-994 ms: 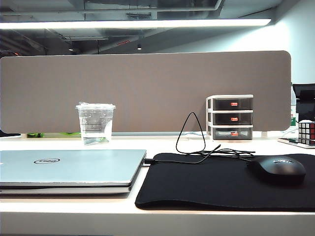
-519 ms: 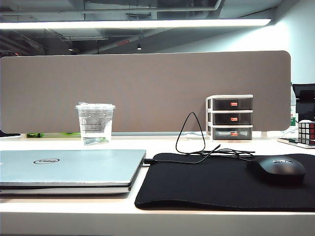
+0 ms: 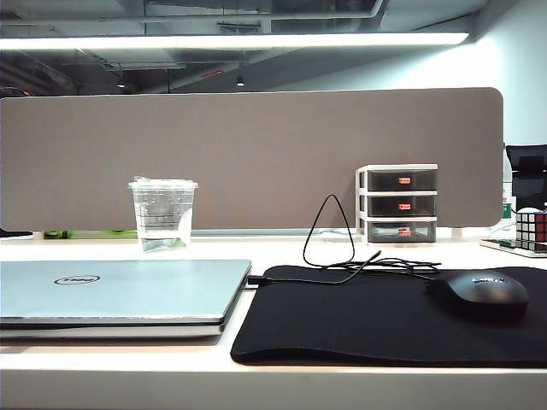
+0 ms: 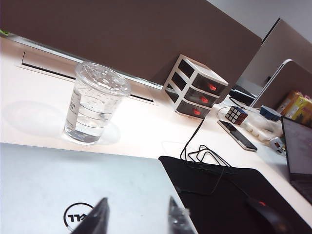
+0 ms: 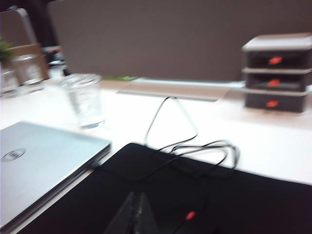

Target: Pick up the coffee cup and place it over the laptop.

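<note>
- The coffee cup [image 3: 163, 214] stands upright on the white desk [image 3: 282, 249], lid on, behind the far edge of the laptop and in front of the grey partition [image 3: 256, 154]. Nothing touches it.
- In my left wrist view the coffee cup [image 4: 95, 108] is clear, with a flat lid and printed lines on its wall.
- The laptop [image 3: 115, 295] lies closed on the desk, logo up, on the left of the exterior view. Its top is bare.
- My left gripper [image 4: 135, 218] is short of the laptop [image 4: 73, 195], on the near side, and points toward it, well apart from the cup. Its jaws stand apart with a clear gap and hold nothing.
- My right gripper [image 5: 136, 214] is short of the black mouse pad [image 5: 204, 195], on the near side, and points toward it. This view is blurred; the two fingertips appear to meet at a point, with nothing between them.
- Neither gripper shows in the exterior view.
- The mouse pad [image 3: 376, 316] lies just beside the laptop, on its right.
- A black mouse [image 3: 479, 295] rests on the right part of the pad.
- A black cable [image 3: 329, 239] loops from the laptop's side across the pad's far edge.
- A small three-drawer unit [image 3: 398, 204] stands against the partition.
- A puzzle cube [image 3: 532, 229] sits at the far right edge.
</note>
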Available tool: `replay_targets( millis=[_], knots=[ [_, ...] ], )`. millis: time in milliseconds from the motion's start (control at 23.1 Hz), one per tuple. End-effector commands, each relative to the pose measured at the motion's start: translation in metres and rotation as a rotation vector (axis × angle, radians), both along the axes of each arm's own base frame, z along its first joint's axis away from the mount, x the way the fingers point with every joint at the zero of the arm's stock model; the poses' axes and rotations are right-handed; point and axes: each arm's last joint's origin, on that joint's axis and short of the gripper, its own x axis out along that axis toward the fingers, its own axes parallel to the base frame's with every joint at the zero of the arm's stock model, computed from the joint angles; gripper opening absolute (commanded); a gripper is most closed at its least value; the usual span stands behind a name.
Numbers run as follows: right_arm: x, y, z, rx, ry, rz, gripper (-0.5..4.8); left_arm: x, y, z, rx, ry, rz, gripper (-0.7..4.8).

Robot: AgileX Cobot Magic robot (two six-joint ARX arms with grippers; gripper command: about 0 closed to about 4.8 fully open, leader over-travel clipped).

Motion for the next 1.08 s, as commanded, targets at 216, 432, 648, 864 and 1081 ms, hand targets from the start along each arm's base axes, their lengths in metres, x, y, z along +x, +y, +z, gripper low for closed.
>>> replay_targets(
  millis=[216,432,648,864,1081],
  knots=[
    [-0.001,0.01,-0.003,0.007,0.022,0.12,-0.01,0.0,0.0,0.013,0.023,-0.095,0.002,1.48],
    [-0.003,0.017,-0.003,-0.012,0.009,0.14,-0.01,0.01,0.0,0.027,0.039,-0.112,-0.02,1.58],
    [-0.003,0.019,-0.003,-0.031,0.003,0.146,-0.01,0.031,0.002,0.041,0.115,-0.087,-0.016,1.89],
    [-0.001,0.02,-0.003,-0.032,0.012,0.145,-0.01,0.074,0.006,0.046,0.158,-0.097,-0.02,2.04],
    [0.0,0.02,-0.004,-0.034,0.018,0.139,-0.01,0.118,0.008,0.03,0.259,-0.094,-0.091,4.31]
  ],
)
